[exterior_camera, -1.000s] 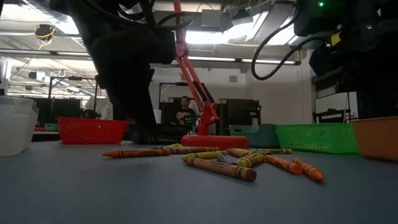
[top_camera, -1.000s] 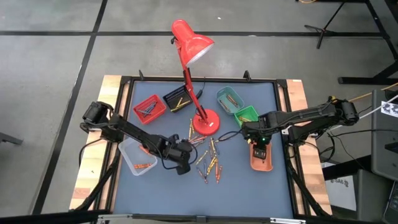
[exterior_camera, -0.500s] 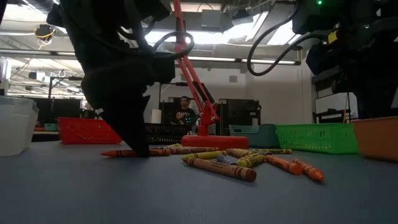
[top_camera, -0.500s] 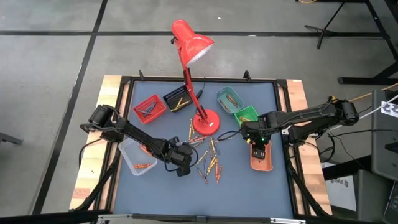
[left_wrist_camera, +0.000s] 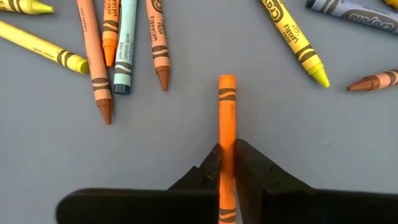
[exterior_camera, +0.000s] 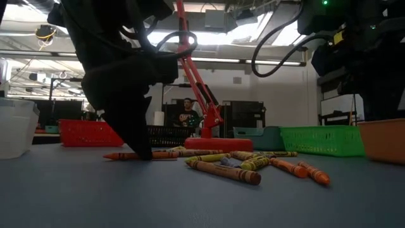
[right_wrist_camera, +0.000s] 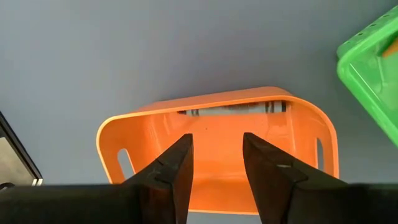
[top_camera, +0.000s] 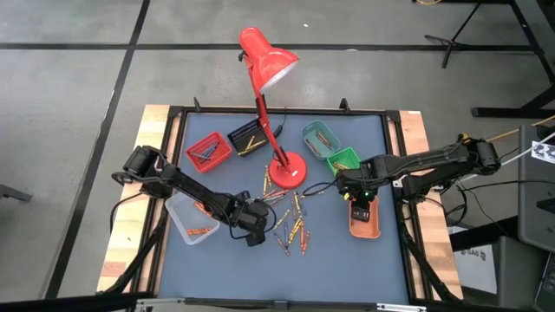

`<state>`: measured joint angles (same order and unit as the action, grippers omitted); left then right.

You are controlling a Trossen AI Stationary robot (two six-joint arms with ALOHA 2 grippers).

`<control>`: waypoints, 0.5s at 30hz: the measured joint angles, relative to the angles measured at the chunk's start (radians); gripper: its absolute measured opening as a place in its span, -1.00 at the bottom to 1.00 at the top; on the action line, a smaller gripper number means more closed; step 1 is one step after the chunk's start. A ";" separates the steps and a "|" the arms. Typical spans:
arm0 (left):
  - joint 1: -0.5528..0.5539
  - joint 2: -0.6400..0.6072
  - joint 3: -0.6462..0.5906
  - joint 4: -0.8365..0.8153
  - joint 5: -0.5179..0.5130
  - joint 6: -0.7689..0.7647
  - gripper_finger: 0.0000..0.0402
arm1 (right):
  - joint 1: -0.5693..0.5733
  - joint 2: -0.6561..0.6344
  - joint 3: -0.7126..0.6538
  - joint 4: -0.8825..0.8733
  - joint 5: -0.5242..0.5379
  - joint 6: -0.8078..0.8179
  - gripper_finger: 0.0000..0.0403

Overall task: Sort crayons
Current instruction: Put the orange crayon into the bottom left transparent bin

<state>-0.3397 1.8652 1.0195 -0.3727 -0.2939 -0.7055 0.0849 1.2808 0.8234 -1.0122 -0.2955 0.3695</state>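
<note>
From above, left gripper (top_camera: 252, 227) now lower than a second ago, down on the counter (top_camera: 347, 260) at the left edge of the loose crayons (top_camera: 293, 221), so a pick looks begun. At counter level, tips planted on the orange crayon (exterior_camera: 136, 154). Through the left wrist, clenched around the orange crayon (left_wrist_camera: 227, 140); through the right wrist, right gripper (right_wrist_camera: 216, 163) spread empty above the orange tray (right_wrist_camera: 217, 134).

I lost the orange crayon's (left_wrist_camera: 227, 134) lower end between my left gripper's fingers (left_wrist_camera: 252, 163), beyond the frame edge.
</note>
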 joint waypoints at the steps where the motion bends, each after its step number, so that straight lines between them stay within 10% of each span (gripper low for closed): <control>1: 0.000 0.000 0.000 -0.001 0.000 0.000 -0.96 | 0.000 0.000 0.000 0.000 0.000 0.000 -0.31; 15: 0.001 -0.131 -0.006 -0.022 0.095 0.064 -0.97 | 0.000 0.000 0.000 0.000 0.000 -0.007 -0.31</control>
<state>-0.3389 1.7346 1.0132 -0.3951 -0.1993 -0.6419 0.0849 1.2808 0.8234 -1.0122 -0.2955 0.3627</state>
